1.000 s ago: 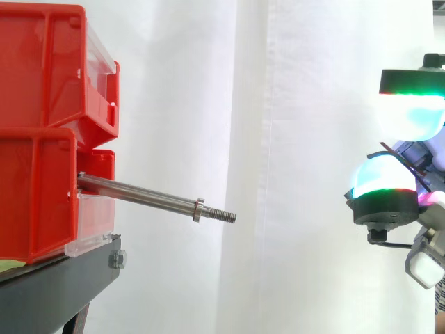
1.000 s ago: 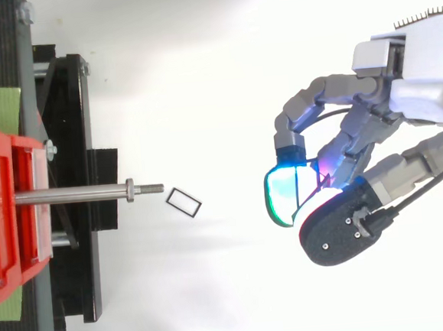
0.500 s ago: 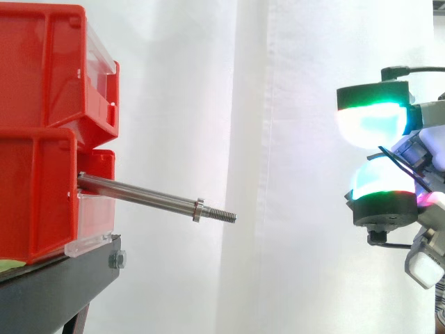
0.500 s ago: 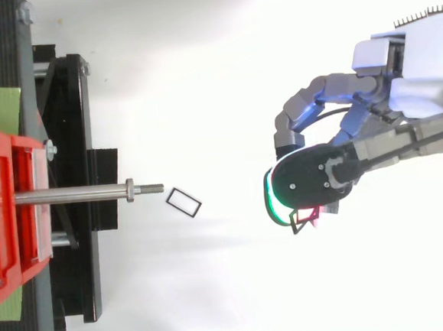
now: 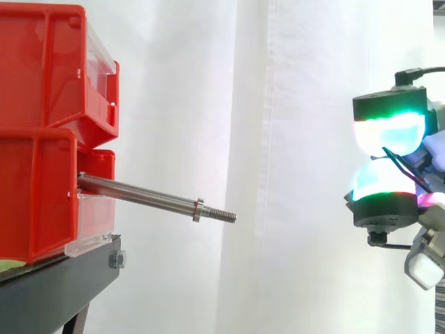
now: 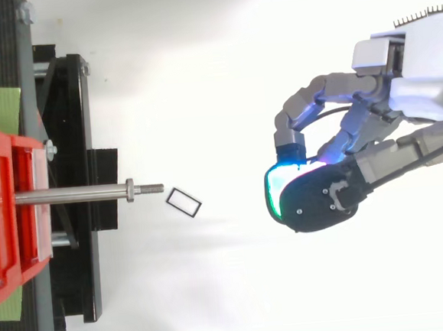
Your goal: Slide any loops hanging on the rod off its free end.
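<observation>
Bins (image 5: pixel 42 125) are bright red, the rod (image 5: pixel 139 195) plain silver, stand (image 5: pixel 55 278) black, curtain (image 5: pixel 313 69) white. Robot hand (image 6: pixel 372 123) is grey and black, glowing cyan and green.

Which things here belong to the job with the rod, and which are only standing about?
Job: rod, no loop on it; black rectangular loop, off the rod past its tip; hand, apart from both.
Standing about: red bins; black stand; white curtain.
</observation>
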`<state>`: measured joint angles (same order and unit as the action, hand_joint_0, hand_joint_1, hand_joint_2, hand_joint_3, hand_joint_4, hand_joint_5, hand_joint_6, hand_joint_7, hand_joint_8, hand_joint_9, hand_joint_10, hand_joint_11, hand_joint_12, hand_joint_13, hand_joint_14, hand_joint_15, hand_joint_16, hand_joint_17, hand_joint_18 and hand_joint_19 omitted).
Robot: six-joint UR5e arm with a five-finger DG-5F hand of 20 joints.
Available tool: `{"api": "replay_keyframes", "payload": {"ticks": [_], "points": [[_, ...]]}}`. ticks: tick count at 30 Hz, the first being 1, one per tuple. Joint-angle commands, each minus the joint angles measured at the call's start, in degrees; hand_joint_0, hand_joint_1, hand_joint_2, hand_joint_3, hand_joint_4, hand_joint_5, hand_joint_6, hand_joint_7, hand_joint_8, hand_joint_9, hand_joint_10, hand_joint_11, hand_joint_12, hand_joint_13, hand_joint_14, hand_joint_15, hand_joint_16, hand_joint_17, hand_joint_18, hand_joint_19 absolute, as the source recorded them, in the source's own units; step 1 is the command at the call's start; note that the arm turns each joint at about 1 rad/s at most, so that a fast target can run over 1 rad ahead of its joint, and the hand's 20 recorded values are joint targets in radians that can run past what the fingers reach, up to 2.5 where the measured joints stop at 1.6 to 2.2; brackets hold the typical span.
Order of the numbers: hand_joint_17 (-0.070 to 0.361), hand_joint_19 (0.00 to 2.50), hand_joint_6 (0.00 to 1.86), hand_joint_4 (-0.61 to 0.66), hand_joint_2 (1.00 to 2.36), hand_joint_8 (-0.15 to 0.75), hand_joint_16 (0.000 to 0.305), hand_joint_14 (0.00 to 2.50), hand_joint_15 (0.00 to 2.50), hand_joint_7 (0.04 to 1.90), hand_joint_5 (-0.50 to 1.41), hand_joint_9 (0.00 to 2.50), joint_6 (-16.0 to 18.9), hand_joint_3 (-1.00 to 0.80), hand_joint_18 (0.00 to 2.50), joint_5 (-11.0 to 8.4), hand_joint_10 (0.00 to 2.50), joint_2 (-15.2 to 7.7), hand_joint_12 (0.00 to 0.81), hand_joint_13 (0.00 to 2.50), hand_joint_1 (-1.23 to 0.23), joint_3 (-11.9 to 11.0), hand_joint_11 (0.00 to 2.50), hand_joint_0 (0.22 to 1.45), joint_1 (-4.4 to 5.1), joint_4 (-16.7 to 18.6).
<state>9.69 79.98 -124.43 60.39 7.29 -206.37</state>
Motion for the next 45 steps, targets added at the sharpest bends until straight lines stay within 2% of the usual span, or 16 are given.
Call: {"api": "replay_keyframes", "payload": {"ticks": [1, 15, 22, 28, 33, 38, 45], "points": [[0.103, 0.46, 0.88, 0.14, 1.01, 0.314, 0.046, 0.01, 0.24, 1.06, -0.16, 1.00, 0.1, -0.28, 0.80, 0.00, 0.01, 0.1, 0.349, 0.73, -0.75, 0.0, 0.54, 0.62, 0.00, 0.0], [0.101, 0.44, 0.88, 0.14, 1.00, 0.306, 0.045, 0.01, 0.23, 1.03, -0.16, 0.99, 0.1, -0.44, 0.80, 0.00, 0.02, 0.2, 0.343, 0.73, -0.82, 0.0, 0.55, 0.65, 0.00, 0.2], [0.100, 0.45, 0.90, 0.07, 1.02, 0.305, 0.044, 0.01, 0.23, 1.12, -0.16, 1.01, -0.2, -0.28, 0.79, 0.00, 0.01, 0.2, 0.340, 0.73, -0.79, 0.0, 0.55, 0.65, 0.00, 0.1], [0.100, 0.47, 0.91, 0.06, 1.02, 0.308, 0.045, 0.01, 0.24, 1.14, -0.15, 1.03, -0.3, -0.21, 0.79, 0.00, 0.01, 0.2, 0.337, 0.73, -0.78, 0.1, 0.55, 0.64, 0.00, 0.2], [0.104, 0.48, 0.90, 0.10, 1.01, 0.312, 0.046, 0.01, 0.24, 1.12, -0.14, 1.05, -0.3, -0.28, 0.79, -0.09, 0.01, 0.2, 0.345, 0.73, -0.74, 0.1, 0.55, 0.61, 0.00, 0.1], [0.104, 0.48, 0.89, 0.12, 1.00, 0.309, 0.046, 0.01, 0.25, 1.08, -0.14, 1.04, -0.4, -0.43, 0.77, -0.09, 0.01, 0.2, 0.345, 0.72, -0.64, 0.1, 0.54, 0.59, 0.00, 0.2], [0.103, 0.48, 0.87, 0.12, 1.01, 0.310, 0.046, 0.01, 0.24, 1.10, -0.14, 1.04, -0.4, -0.40, 0.77, -0.18, 0.02, 0.2, 0.344, 0.72, -0.66, 0.0, 0.54, 0.60, 0.00, 0.2]]}}
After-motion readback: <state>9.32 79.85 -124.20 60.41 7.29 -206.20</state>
